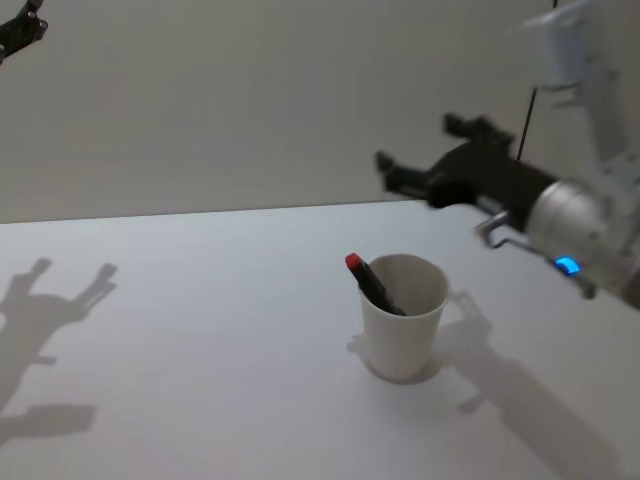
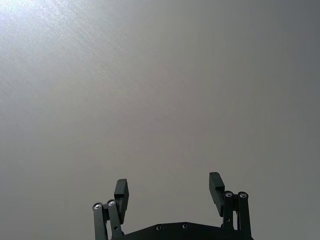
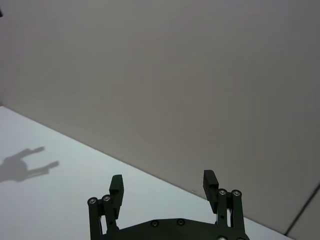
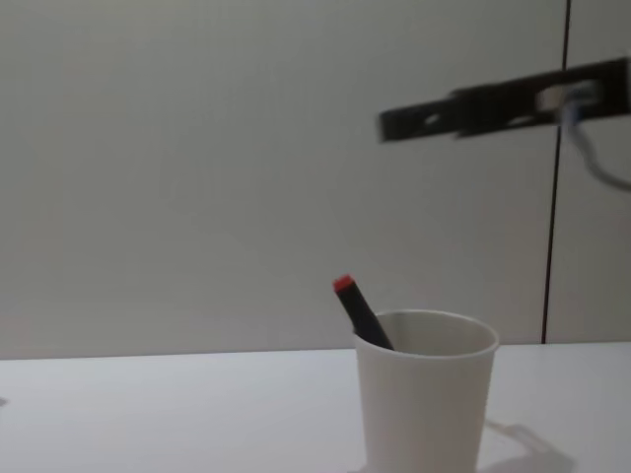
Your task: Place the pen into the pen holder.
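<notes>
The right gripper [image 1: 415,160] is held high in the air at the right of the head view, its black fingers [image 3: 116,189] spread apart with nothing between them. The right arm [image 1: 580,225] reaches in from the right edge, a blue light lit on the wrist. The left gripper [image 1: 20,35] is raised at the upper left corner, its fingers [image 2: 121,194] likewise parted and empty.
</notes>
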